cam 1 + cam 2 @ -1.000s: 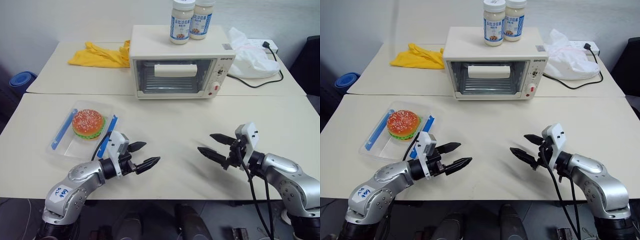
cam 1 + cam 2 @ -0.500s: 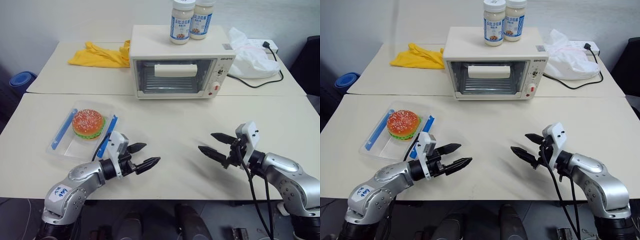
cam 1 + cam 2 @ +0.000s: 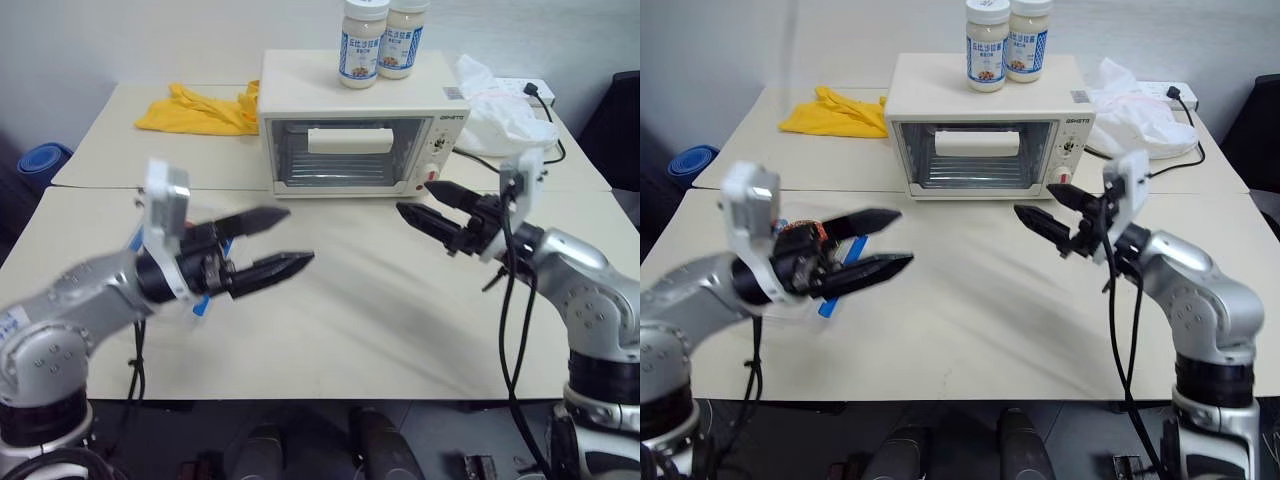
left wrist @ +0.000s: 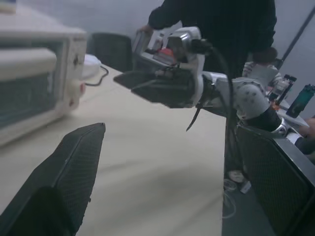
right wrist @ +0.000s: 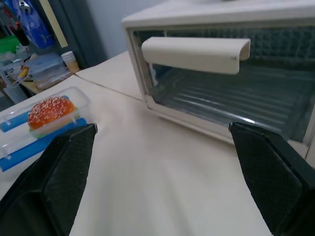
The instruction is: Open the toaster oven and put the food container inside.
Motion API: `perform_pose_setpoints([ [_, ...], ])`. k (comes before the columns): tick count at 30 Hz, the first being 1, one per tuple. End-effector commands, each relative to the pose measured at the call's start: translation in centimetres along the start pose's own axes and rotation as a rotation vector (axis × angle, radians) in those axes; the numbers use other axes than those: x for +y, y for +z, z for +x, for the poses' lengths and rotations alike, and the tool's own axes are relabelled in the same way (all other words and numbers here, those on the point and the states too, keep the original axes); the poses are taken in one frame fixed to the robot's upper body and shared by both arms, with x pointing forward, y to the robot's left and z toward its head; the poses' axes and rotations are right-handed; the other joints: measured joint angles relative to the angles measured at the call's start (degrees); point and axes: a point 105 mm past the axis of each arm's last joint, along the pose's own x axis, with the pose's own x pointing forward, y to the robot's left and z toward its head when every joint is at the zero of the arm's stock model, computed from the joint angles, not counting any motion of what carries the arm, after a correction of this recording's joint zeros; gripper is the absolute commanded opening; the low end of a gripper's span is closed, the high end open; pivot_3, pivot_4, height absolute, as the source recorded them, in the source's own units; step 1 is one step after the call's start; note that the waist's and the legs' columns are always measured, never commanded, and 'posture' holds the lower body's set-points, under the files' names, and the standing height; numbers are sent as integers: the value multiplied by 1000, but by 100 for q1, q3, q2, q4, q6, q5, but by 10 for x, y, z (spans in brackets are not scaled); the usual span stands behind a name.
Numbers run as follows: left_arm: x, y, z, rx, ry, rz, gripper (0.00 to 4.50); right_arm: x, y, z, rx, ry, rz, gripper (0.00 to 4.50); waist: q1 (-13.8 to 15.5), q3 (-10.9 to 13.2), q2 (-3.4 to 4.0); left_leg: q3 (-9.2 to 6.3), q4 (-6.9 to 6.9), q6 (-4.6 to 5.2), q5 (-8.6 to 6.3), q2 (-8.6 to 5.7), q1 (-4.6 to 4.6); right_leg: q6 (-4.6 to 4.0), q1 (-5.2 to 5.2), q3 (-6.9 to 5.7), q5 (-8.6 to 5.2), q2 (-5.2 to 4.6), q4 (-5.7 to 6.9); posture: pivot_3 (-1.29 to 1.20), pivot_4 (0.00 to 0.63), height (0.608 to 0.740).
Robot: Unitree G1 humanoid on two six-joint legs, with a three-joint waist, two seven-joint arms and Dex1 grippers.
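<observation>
Above the cream desk (image 3: 350, 320), both arms are held raised and roughly level, each reaching inward toward the middle. The left gripper (image 3: 275, 243) is carried on a bent arm, its two black fingers (image 3: 270, 268) spread wide and empty, aimed toward the right gripper. The right gripper (image 3: 430, 207) is likewise held with fingers (image 3: 425, 221) wide apart and nothing between them, aimed toward the left arm and just in front of the toaster oven (image 3: 360, 125). Beyond the right fingertips, the oven is seen with its glass door shut and its white bar handle (image 5: 196, 53) across the top of the door. Behind and beneath the left fingers, the food container (image 5: 42, 123) is found lying flat on the desk, the toy hamburger (image 5: 50, 110) inside, well apart from the oven. Two jars (image 3: 383, 42) are stood on the oven's top.
</observation>
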Motion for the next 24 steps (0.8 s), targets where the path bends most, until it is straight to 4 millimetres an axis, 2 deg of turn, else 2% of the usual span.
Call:
perform_pose_setpoints([
  [1,26,17,-3,10,77,76,4494,-11,9,21,-11,-28,-64,4500,-7,0,0,0,-1,0,0,0,-4,0,-3,0,0,1,-1,0,150,740],
  [6,52,13,0,141,155,202,4494,-23,16,48,-28,-41,-84,4500,-9,1,1,7,-14,-2,0,0,-22,1,-21,2,0,-3,-12,0,150,740],
  [10,56,12,1,163,146,242,4494,-27,19,61,-53,-38,-86,4500,-20,1,1,10,-21,-4,0,4,-29,1,-33,2,0,-3,-3,0,150,740],
  [14,57,11,1,166,142,253,4494,-23,28,70,-84,-7,-93,4500,-24,1,1,21,-18,-6,1,5,-58,1,-76,5,1,-9,16,0,150,740],
  [20,66,12,2,152,180,262,4494,-2,36,73,-103,101,-110,4500,-71,1,1,25,-12,-8,2,7,-61,1,-87,8,0,-8,31,0,150,740],
  [24,78,11,4,143,227,267,4494,3,26,66,-96,105,-112,4500,-142,1,1,24,-10,-8,2,7,-60,1,-87,9,0,-7,39,0,150,740],
])
